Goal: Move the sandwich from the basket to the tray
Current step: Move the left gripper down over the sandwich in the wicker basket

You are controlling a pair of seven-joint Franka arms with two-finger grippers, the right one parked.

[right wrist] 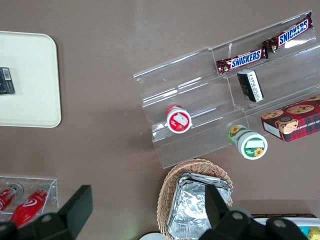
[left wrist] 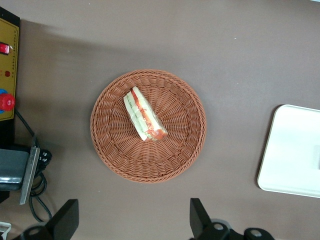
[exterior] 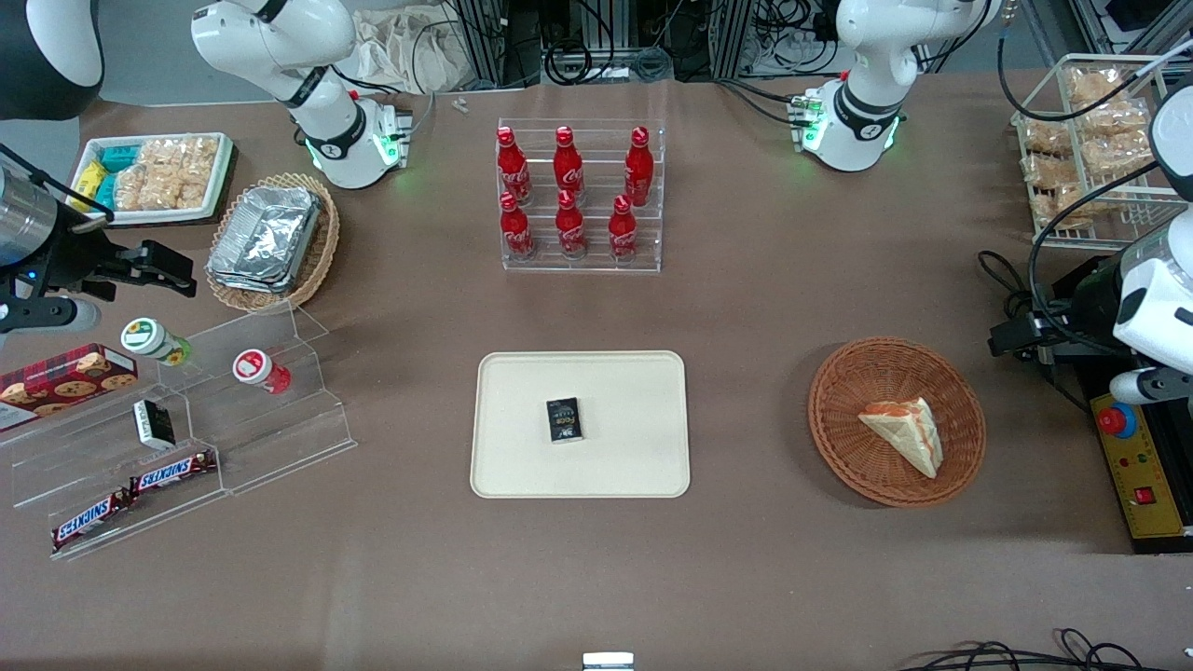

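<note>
- Presently, the end effector [left wrist: 134, 222] hangs above the bench [left wrist: 240, 45], its two dark fingers [left wrist: 67, 217] spread wide apart and pinching nothing.
- The sandwich [left wrist: 144, 120] lies below the end effector, ahead of the fingertips, inside the round reddish-brown wicker basket [left wrist: 185, 150]. It rests near the basket's middle, with its orange-pink and green filling edge facing upward in the wrist view.
- In the front view the sandwich [exterior: 904, 431] shows as a pale wedge lying flat in the basket [exterior: 839, 410]; no finger touches it or the basket.
- The cream-beige tray [exterior: 522, 466] sits on the bench well apart from the end effector, toward the parked arm's end, with bare bench between tray and basket. One edge of the tray [left wrist: 280, 165] shows in the wrist view.
- A small black packet [exterior: 564, 419] lies flat near the tray's middle.
- A yellow control box [exterior: 1142, 475] with a red button stands beside the basket, toward the working arm's end of the bench.
</note>
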